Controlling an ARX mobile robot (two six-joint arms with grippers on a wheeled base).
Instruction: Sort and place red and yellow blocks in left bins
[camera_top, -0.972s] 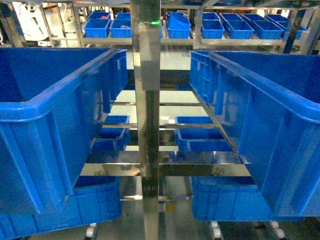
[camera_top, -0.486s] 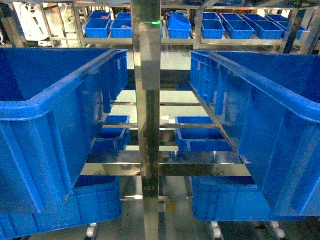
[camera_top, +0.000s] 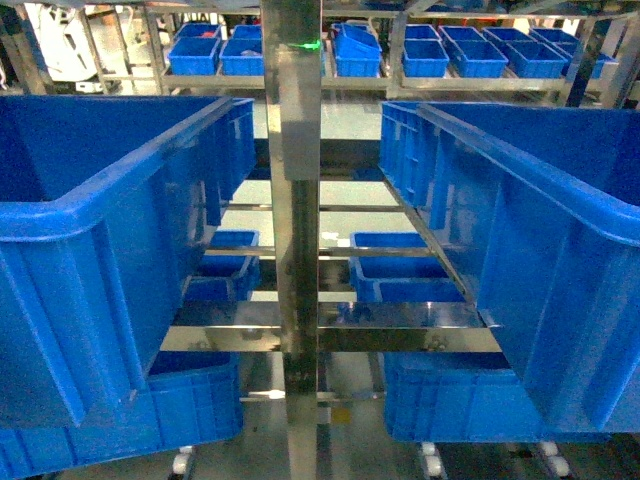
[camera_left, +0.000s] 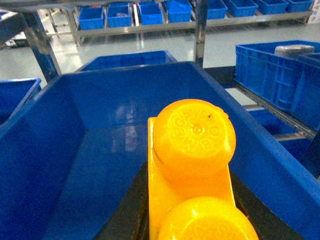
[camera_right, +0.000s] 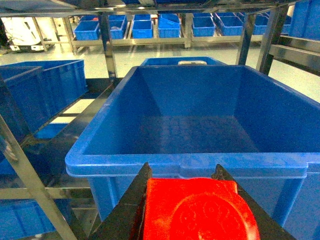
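Right now both arms are carrying 1 block each, w/ neither end effector showing in the head view, only big blue bins either side of a steel post (camera_top: 295, 240).

Left wrist view: left end effector (camera_left: 192, 200) is clenching the yellow block (camera_left: 192, 165), black jaws peeking out at both sides of it. The block's long axis is running straight away from the camera, 2 round studs facing up, the far stud poking out past the jaws. It's hanging inside the rim line of the left bin (camera_left: 65, 150), above the bin's bare floor, nearer the right wall than the left. So the drop spot is lying straight below, and a release here would prob land it inside.

Right wrist view: right end effector (camera_right: 192, 210) is gripping the red block (camera_right: 197, 210), 1 stud up, jaws pressing on both flanks. It's sitting short of the near rim of another blue bin (camera_right: 185, 167), not over the opening yet. Can't tell from these views whether that's a left-side bin; the task is asking for left bins, so I'd judge this arm is needing more travel than the left 1.

Left arm is nearer to finishing. Risk: glossy plastic bouncing off the hard bin floor.
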